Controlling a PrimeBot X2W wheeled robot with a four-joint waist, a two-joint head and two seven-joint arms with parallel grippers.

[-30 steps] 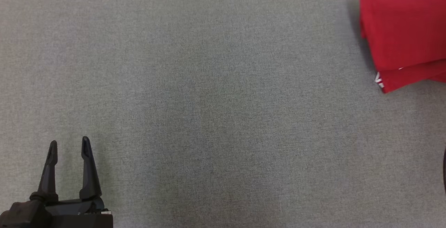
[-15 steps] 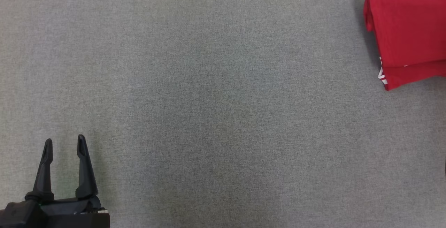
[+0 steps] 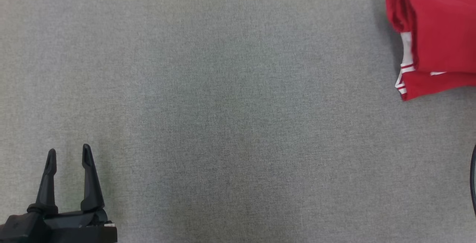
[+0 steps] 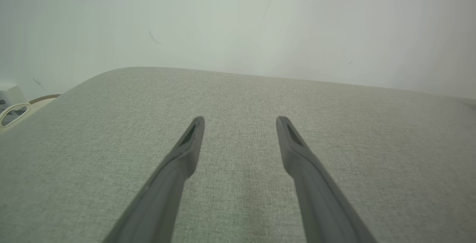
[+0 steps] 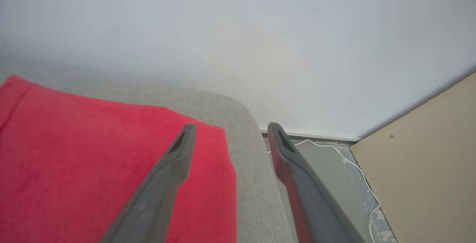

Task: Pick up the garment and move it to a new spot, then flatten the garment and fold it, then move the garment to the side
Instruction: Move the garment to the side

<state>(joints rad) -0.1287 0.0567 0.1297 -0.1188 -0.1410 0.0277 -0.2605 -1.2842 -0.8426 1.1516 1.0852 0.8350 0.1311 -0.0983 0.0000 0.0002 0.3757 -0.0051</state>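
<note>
I have the folded red cloth garment with white striped trim (image 3: 440, 31) at two o'clock on the grey woven fabric surface (image 3: 238, 109), running off the head view's edge. My left gripper (image 3: 68, 150) sits at seven o'clock, fingers apart and empty, well away from the garment. In the right wrist view, my right gripper (image 5: 231, 125) has its fingers spread, clamping nothing, with one finger above the garment's corner.

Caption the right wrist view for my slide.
Right gripper, fingers apart, at the edge of the folded red garment on the grey fabric surface.
</note>
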